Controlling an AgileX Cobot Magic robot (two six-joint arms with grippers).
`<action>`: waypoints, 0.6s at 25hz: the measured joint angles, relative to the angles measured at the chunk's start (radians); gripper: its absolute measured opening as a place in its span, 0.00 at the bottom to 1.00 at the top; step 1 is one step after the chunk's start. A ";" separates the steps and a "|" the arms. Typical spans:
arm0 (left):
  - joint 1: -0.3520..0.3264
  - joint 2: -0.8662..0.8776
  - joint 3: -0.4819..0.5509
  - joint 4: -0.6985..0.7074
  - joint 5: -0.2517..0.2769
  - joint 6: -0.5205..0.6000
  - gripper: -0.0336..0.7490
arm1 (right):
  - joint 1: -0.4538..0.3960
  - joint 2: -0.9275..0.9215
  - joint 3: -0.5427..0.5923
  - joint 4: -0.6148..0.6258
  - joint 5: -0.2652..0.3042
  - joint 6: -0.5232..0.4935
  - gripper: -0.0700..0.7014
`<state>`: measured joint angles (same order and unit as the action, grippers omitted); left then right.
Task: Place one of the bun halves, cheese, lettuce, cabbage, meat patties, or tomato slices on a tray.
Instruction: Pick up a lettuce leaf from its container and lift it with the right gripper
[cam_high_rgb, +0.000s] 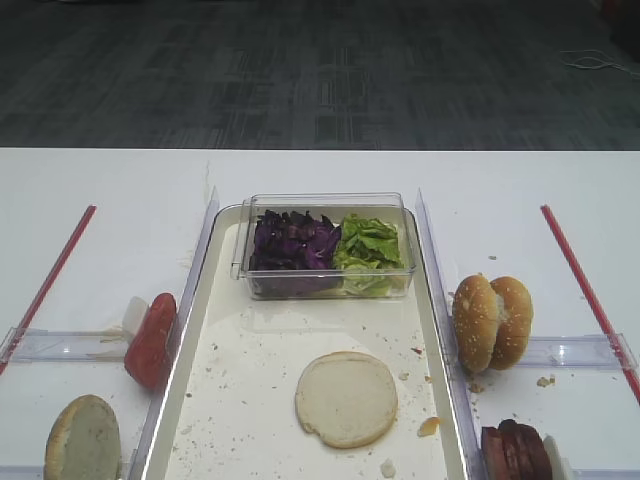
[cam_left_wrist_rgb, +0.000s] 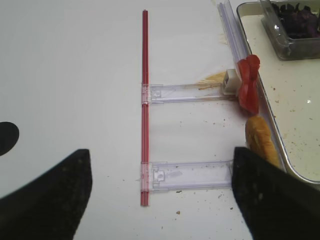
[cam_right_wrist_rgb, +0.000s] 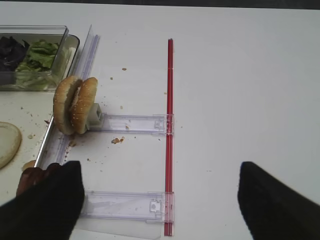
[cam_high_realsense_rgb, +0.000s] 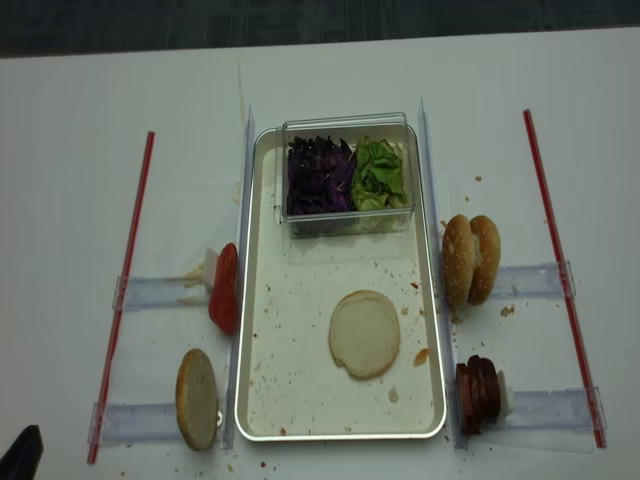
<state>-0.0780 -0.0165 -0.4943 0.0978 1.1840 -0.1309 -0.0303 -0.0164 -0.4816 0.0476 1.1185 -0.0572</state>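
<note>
beside tray (cam_high_rgb: 200, 330), tomato slices (cam_high_rgb: 150, 340) upright.

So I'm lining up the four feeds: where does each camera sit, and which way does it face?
Exterior high: in front, above, looking across the tray to the floor; no robot shows.
Realsense: nearly overhead on the same tray; a dark tip at bottom left.
Right wrist: over the table right of the tray, open right gripper showing.
Left wrist: left of the tray, open left gripper showing.
The tomato slices show in the left wrist and both high views.
</note>
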 joint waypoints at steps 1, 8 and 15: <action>0.000 0.000 0.000 0.000 0.000 0.000 0.76 | 0.000 0.000 0.000 0.000 0.000 0.000 0.94; 0.000 0.000 0.000 0.000 0.000 0.000 0.76 | 0.000 0.000 0.000 0.000 0.000 0.000 0.94; 0.000 0.000 0.000 0.000 0.000 0.002 0.76 | 0.000 0.000 0.000 0.000 0.000 0.000 0.94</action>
<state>-0.0780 -0.0165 -0.4943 0.0978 1.1840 -0.1294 -0.0303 -0.0164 -0.4816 0.0476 1.1185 -0.0572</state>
